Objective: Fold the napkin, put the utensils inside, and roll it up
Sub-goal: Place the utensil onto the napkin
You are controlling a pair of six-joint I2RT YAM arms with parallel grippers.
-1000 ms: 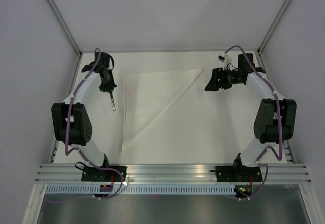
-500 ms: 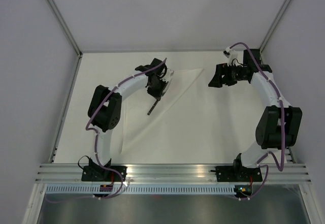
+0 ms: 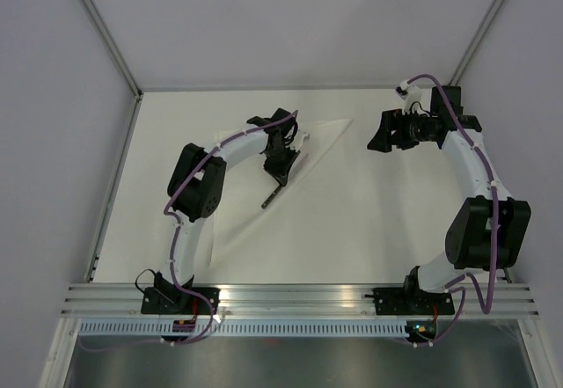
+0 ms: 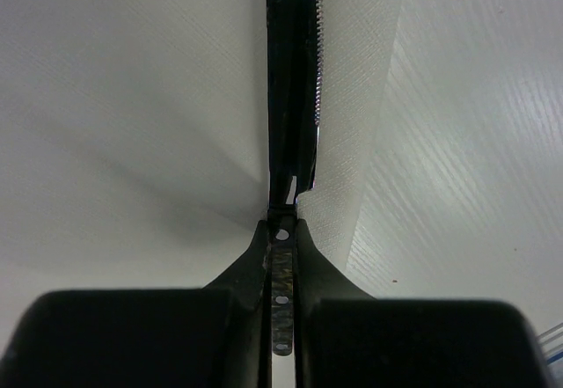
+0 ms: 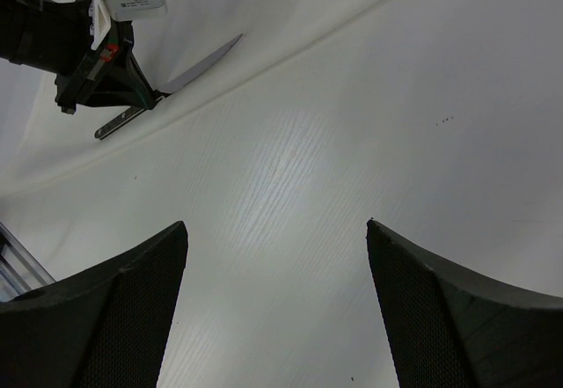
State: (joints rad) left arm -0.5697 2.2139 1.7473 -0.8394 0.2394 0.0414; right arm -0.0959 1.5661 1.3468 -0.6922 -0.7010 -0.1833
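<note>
The white napkin [image 3: 321,133] lies folded into a triangle on the cream table, its long edge running from far right to near left. My left gripper [image 3: 280,175] is over that edge, shut on the handle of a serrated silvery knife [image 3: 269,198] whose blade points toward the far right. In the left wrist view the knife [image 4: 295,98] hangs just above the napkin [image 4: 132,98], close to its edge. My right gripper [image 3: 383,133] is open and empty, right of the napkin's far tip. The right wrist view shows the knife [image 5: 198,64] and napkin [image 5: 290,1]. No other utensil shows.
Bare table [image 3: 369,212] lies right of the napkin and under my right gripper [image 5: 277,230]. Grey walls enclose the table on three sides. An aluminium rail [image 3: 299,300] with both arm bases runs along the near edge.
My left arm has swung from the table's far left over the napkin, carrying the knife to the folded edge. My right gripper has drawn slightly to the right.
</note>
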